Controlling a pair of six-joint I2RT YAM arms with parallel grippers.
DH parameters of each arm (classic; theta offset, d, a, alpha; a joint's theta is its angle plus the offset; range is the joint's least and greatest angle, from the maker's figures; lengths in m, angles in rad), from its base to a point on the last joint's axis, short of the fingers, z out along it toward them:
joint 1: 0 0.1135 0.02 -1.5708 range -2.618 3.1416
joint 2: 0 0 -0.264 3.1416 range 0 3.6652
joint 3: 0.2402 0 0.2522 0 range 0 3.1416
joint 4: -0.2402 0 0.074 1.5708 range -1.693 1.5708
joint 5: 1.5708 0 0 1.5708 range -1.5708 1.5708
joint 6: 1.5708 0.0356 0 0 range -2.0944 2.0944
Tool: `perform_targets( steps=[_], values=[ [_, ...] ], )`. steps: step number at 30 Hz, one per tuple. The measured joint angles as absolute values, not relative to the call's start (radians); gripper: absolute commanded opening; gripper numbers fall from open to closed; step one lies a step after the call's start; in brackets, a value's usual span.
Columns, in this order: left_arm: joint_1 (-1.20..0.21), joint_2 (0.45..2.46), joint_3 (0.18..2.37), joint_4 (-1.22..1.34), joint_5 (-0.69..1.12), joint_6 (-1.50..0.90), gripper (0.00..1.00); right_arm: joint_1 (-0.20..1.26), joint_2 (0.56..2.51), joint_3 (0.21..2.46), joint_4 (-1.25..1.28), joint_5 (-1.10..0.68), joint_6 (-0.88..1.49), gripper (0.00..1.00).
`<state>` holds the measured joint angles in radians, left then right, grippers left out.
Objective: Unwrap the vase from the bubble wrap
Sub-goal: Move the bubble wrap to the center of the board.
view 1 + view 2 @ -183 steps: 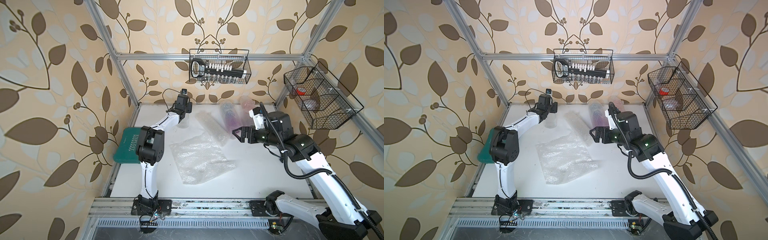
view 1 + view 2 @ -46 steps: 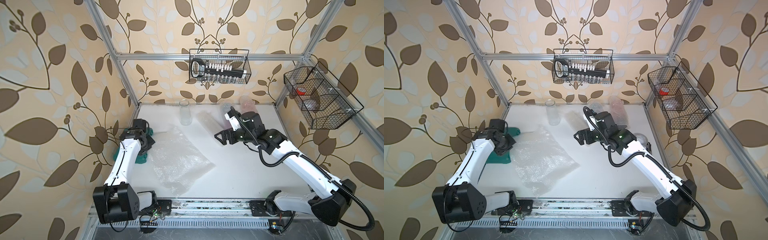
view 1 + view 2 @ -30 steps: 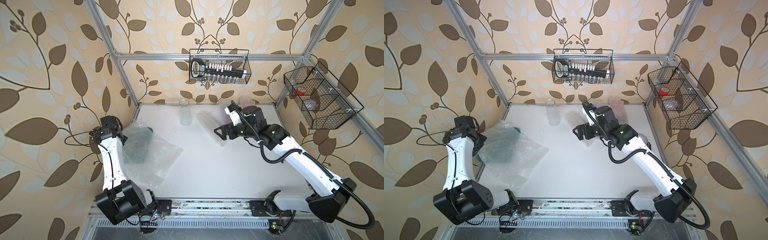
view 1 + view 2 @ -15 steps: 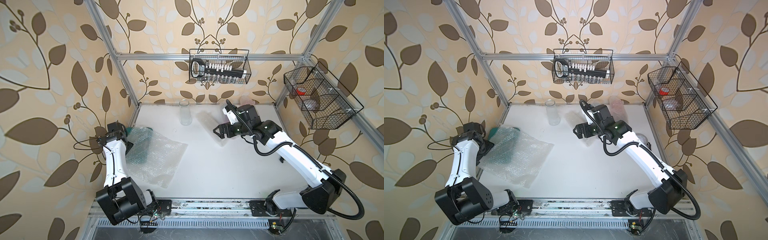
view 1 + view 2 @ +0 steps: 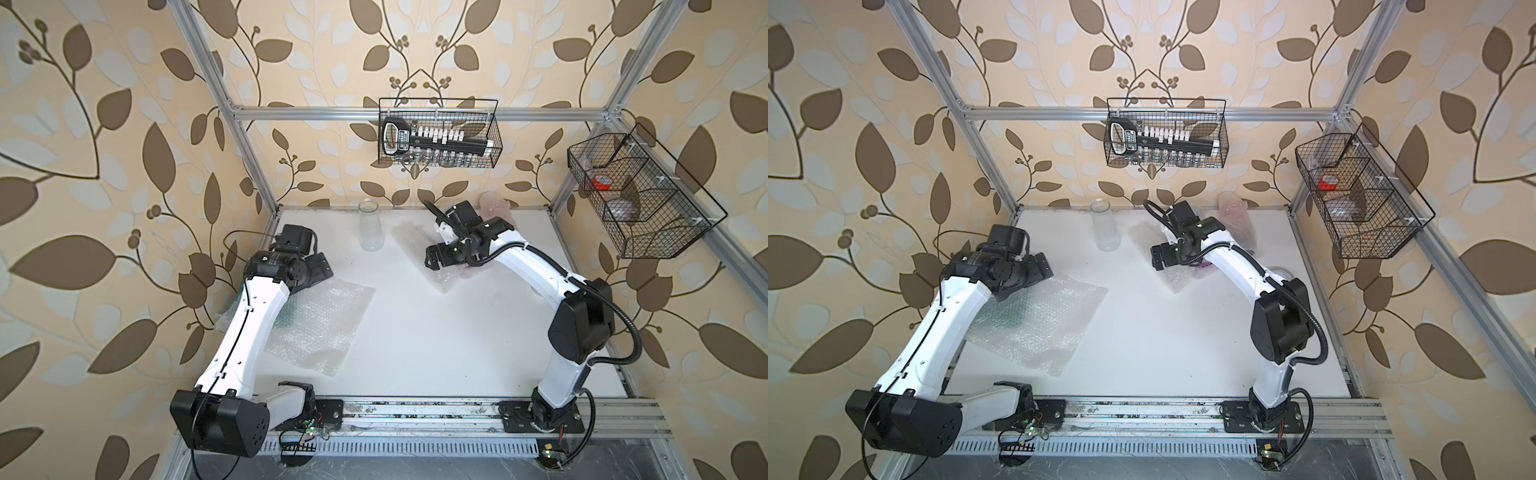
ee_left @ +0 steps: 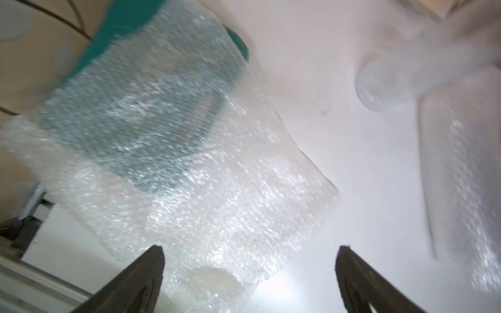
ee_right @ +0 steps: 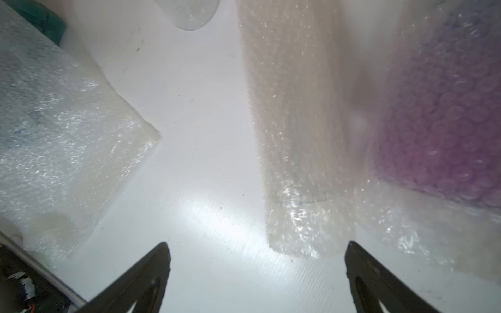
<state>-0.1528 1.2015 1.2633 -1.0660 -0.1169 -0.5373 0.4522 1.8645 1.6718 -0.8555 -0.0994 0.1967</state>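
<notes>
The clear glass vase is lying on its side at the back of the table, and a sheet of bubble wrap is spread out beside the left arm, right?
Not quite: the clear glass vase stands upright at the back of the table, as both top views show. The sheet of bubble wrap is indeed spread out beside the left arm.

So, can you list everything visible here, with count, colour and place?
table: one, white, under everything.
green pad: one, teal, left edge.
left bubble wrap sheet: one, clear, at left, partly over green pad.
back bubble wrap sheet: one, clear, back centre.
glass vase: one, clear, upright at back.
purple wrapped item: one, beside back sheet.
pink wrapped item: one, back right.
wire baskets: two, black, back wall, right wall.
left gripper: one, black, open, by left sheet.
right gripper: one, black, open, by back sheet.
</notes>
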Motion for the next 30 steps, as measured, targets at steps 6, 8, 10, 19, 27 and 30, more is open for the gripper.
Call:
perform_targets(
  steps=[6, 8, 10, 19, 27, 30],
  values=[
    [-0.377, 1.193, 1.255, -1.099, -0.009, -0.584, 0.99, 0.4, 1.935, 1.671, -0.839, -0.08, 0.173, 0.99],
    [-0.447, 1.19, 1.255, -1.106, 0.011, -0.621, 0.99, 0.38, 1.935, 1.633, -0.816, -0.091, 0.171, 0.99],
    [-0.501, 1.186, 1.255, -1.114, 0.021, -0.665, 0.99, 0.356, 1.935, 1.589, -0.78, -0.109, 0.171, 0.99],
    [-0.556, 1.124, 1.253, -1.126, 0.027, -0.773, 0.99, 0.333, 1.941, 1.522, -0.691, -0.184, 0.178, 0.86],
    [-0.556, 1.135, 1.193, -1.089, 0.087, -0.723, 0.99, 0.405, 1.944, 1.487, -0.67, -0.176, 0.23, 0.54],
    [-0.556, 1.134, 1.167, -1.062, 0.102, -0.681, 0.99, 0.443, 1.944, 1.483, -0.677, -0.152, 0.256, 0.33]
  ],
)
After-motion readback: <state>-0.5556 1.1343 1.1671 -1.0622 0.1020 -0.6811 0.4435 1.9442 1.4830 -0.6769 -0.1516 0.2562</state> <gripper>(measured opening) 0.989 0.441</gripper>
